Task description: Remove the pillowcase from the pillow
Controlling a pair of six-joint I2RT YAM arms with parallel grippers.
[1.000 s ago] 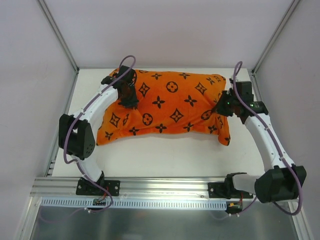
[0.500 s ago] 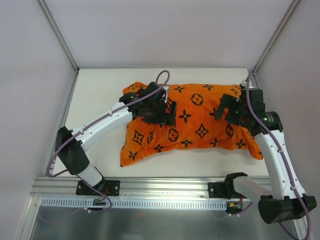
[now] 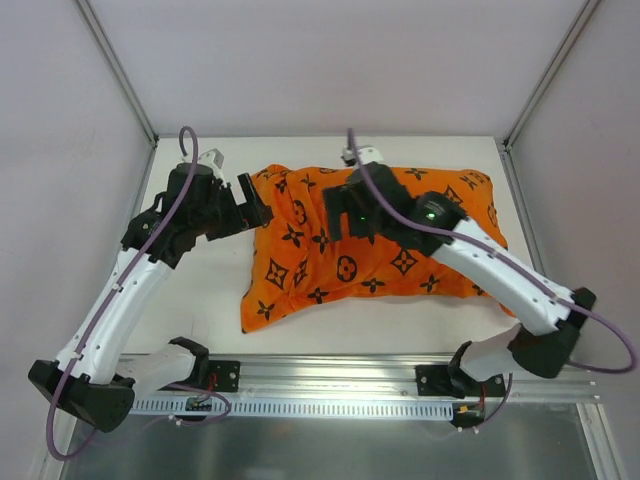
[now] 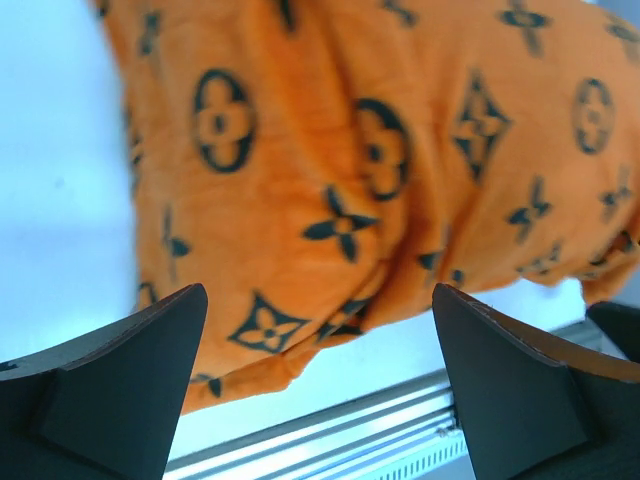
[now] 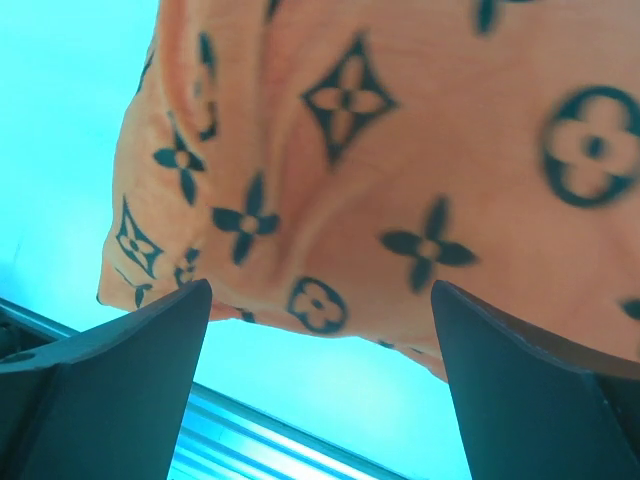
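you see the orange pillowcase (image 3: 370, 240) lying on the table (image 3: 330, 330), wholly hiding the pillow, while your left gripper (image 4: 318, 290) and right gripper (image 5: 322, 285) hover by it, jaws apart and empty, so removal looks not yet begun.

Left jaws off the pillowcase (image 3: 385, 272), right jaws above its middle.

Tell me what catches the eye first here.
The bright orange pillowcase with dark motifs, lying plump across the middle of the white table. Two arms meet over it: the left gripper open at its left end, the right gripper open above its left half.
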